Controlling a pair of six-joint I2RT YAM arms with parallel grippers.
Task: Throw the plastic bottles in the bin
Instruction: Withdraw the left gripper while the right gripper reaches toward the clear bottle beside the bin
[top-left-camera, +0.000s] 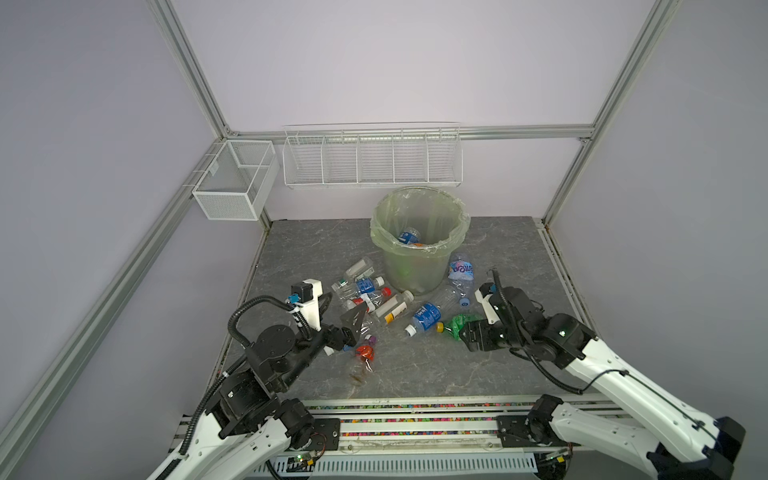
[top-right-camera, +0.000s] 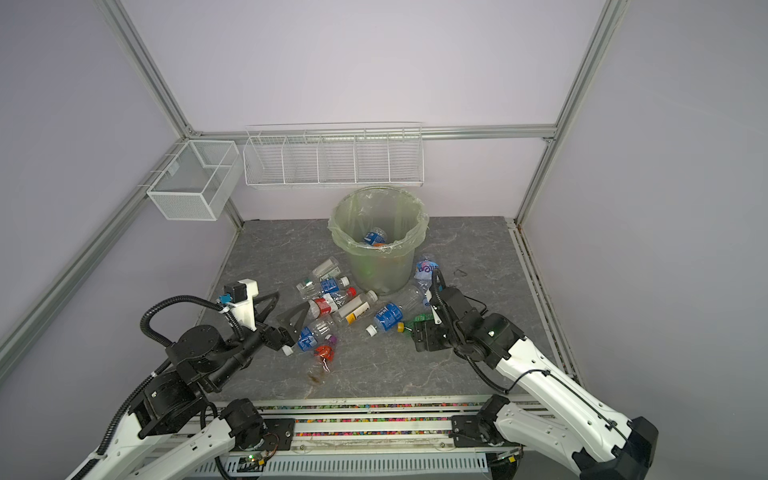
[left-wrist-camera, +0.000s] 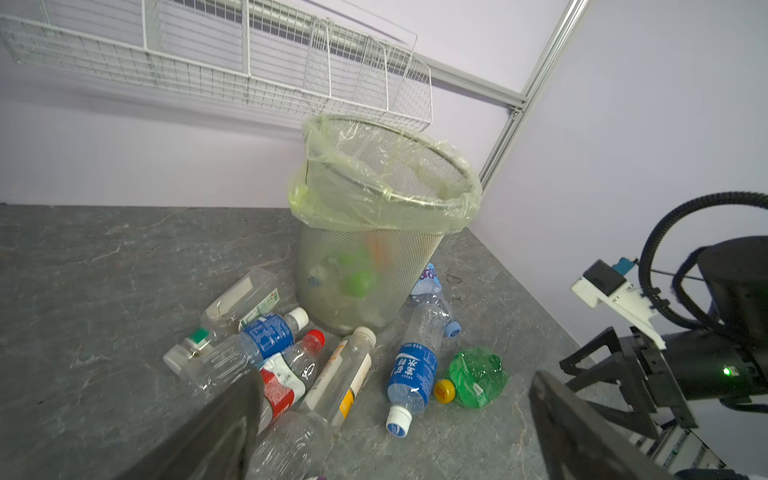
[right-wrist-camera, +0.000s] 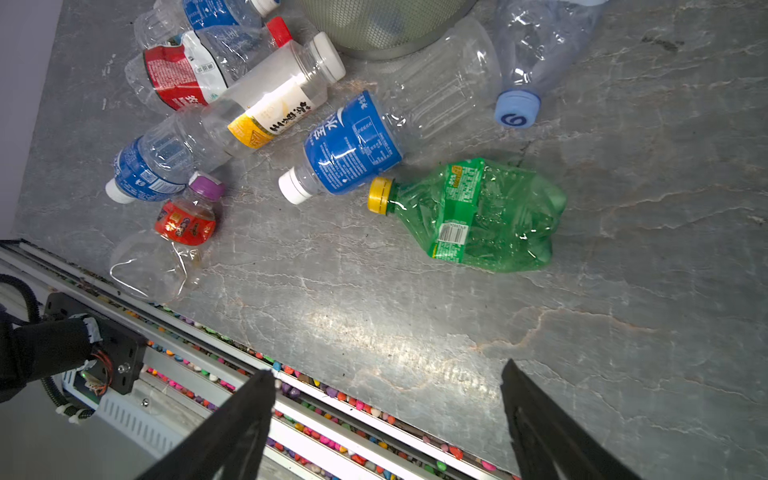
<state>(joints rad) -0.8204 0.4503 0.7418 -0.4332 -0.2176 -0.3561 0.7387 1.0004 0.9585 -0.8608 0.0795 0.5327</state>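
The bin (top-left-camera: 411, 270) is a pale green bucket lined with a thin bag, standing at the back middle of the table, with a blue-label bottle (top-left-camera: 409, 237) inside. Several plastic bottles lie in front of it, among them a red-label one (top-left-camera: 368, 299), a blue-label one (top-left-camera: 426, 318) and a crushed green one (right-wrist-camera: 490, 216). My left gripper (top-left-camera: 343, 309) is open low over the left of the pile, empty. My right gripper (right-wrist-camera: 387, 370) is open above bare table just beside the green bottle (top-left-camera: 457, 326), holding nothing.
White wire baskets (top-left-camera: 372, 162) hang on the back wall and a mesh basket (top-left-camera: 235, 183) on the left frame. A rail filled with coloured beads (top-left-camera: 415, 419) runs along the table's front edge. A small bottle with a purple cap (top-left-camera: 365, 351) lies nearest the left arm.
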